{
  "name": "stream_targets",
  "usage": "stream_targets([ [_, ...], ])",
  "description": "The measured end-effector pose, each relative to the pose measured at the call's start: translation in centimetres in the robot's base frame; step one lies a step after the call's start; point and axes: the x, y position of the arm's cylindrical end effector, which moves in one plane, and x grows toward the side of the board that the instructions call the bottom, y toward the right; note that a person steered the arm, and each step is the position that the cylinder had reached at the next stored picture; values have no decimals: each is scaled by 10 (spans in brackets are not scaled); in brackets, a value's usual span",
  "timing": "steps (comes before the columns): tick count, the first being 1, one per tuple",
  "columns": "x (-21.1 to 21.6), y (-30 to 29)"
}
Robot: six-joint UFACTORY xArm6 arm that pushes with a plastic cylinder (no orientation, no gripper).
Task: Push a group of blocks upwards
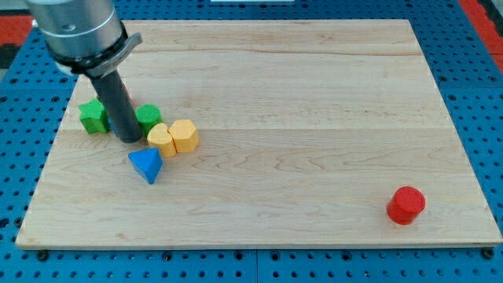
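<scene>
Camera view finds my tip (127,138) planted among the cluster at the desk's (314,118) left: green blocks (93,116) either side, two yellow blocks (174,137) just right, blue triangle block (147,165) below (the tool is a bare rod, nothing to clamp). Upward means getting underneath first.

**Rod tip among a cluster of blocks at the board's left side**

The wooden board (299,118) lies on a blue perforated surface (479,94). My tip (128,139) rests between two green blocks: one green block (93,116) at its 10 o'clock, the other green block (148,118), partly hidden by the rod, at its 2 o'clock. Two yellow blocks touch each other at the tip's 3 o'clock, the nearer yellow block (162,140) just beside the farther yellow block (185,135). A blue triangular block (147,165) sits at the tip's 5 o'clock. A red cylinder (405,204) stands well apart, toward the board's lower right corner.
</scene>
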Motion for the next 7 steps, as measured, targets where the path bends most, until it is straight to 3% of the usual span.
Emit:
stream_targets([
  [1,-4,5],
  [2,21,-10],
  [3,-2,-53],
  [5,-8,-59],
  [7,-44,3],
])
